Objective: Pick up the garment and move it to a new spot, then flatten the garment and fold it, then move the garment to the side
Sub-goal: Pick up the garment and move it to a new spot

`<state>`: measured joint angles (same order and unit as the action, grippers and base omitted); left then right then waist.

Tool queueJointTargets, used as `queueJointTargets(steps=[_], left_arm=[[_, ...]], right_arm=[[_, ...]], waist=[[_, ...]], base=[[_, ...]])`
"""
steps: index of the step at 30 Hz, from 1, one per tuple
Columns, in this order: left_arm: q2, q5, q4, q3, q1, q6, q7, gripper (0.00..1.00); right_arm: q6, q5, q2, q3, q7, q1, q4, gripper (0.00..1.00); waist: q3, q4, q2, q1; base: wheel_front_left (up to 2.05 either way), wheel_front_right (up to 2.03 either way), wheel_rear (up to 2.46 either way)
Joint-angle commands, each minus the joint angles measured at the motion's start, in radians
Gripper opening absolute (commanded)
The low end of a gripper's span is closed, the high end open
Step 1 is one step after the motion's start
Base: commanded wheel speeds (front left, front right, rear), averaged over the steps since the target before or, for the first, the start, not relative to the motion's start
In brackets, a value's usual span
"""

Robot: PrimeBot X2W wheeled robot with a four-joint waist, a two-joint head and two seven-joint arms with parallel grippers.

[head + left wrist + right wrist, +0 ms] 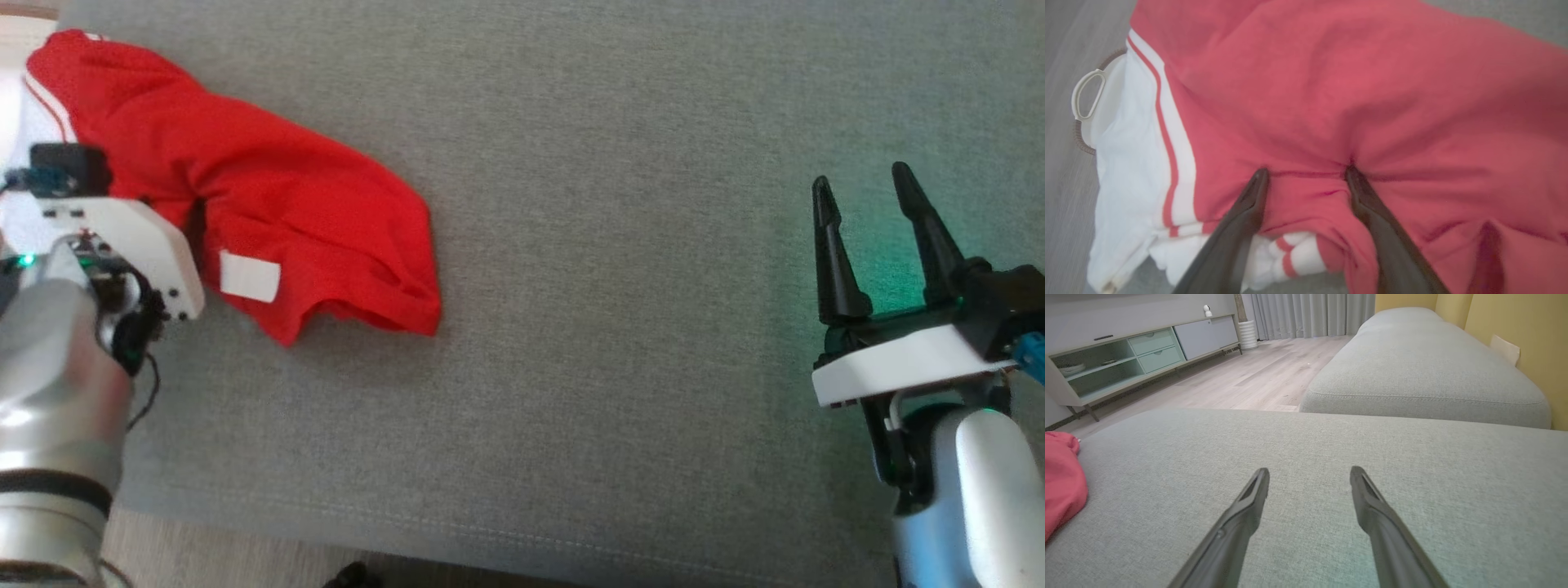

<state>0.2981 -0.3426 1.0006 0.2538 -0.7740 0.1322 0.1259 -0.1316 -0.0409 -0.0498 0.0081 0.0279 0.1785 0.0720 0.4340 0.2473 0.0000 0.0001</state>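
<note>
The garment (277, 196) is red with a white side panel, red stripes and a white label (249, 276). It lies crumpled at the far left of the grey cushion (612, 245). My left arm's white wrist housing (122, 245) hangs over the garment's left part and hides the fingers below it. In the left wrist view my left gripper (1306, 171) is open, with both tips pressed into the red cloth of the garment (1372, 81). My right gripper (861, 178) is open and holds nothing, well above bare cushion far to the right. In the right wrist view the right gripper (1309, 471) points across the cushion, and the garment (1061, 477) shows at the left edge.
The cushion's front seam (490, 531) runs along the bottom, with wooden floor (204, 555) beyond. A white basket with a handle (1086, 94) sits under the garment's left end. A second grey cushion (1425, 367), a low cabinet (1126, 359) and a yellow wall (1515, 322) lie beyond.
</note>
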Motion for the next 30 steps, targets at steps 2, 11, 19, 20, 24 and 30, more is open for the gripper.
queueJointTargets(steps=[2, 11, 19, 20, 24, 30], left_arm=[[0.056, -0.054, 0.026, 0.033, -0.017, -0.002, 0.059, 1.0], [0.107, -0.169, -0.015, 0.134, -0.023, -0.002, -0.089, 0.0], [0.072, -0.221, -0.119, 0.18, -0.024, -0.002, -0.273, 0.0], [0.061, -0.227, -0.139, 0.184, -0.024, -0.002, -0.29, 0.0], [0.002, -0.248, -0.22, 0.189, -0.018, -0.006, -0.332, 0.0], [-0.1, -0.25, -0.352, 0.207, 0.002, -0.054, -0.355, 0.0]], right_arm=[[0.001, 0.006, 0.0, 0.023, 0.002, 0.024, 0.048, 1.0], [0.001, -0.022, 0.0, 0.028, -0.023, 0.026, 0.014, 1.0], [0.001, -0.071, 0.0, 0.049, -0.067, 0.018, -0.049, 1.0], [0.001, -0.078, 0.0, 0.051, -0.073, 0.018, -0.056, 1.0], [0.001, -0.101, 0.0, 0.058, -0.096, 0.015, -0.088, 1.0], [0.001, -0.135, 0.0, 0.075, -0.133, 0.018, -0.132, 1.0]], waist=[[0.011, -0.016, 0.0, -0.0001], [-0.046, -0.043, 0.0, -0.0001], [-0.129, -0.081, 0.0, -0.0001], [-0.137, -0.087, 0.0, -0.0001], [-0.168, -0.115, 0.0, -0.0001], [-0.195, -0.181, 0.0, -0.0001]], base=[[0.0, 0.0, 0.0], [0.0, 0.0, 0.0], [0.0, 0.0, 0.0], [0.0, 0.0, 0.0], [0.0, 0.0, 0.0], [0.0, 0.0, 0.0]])
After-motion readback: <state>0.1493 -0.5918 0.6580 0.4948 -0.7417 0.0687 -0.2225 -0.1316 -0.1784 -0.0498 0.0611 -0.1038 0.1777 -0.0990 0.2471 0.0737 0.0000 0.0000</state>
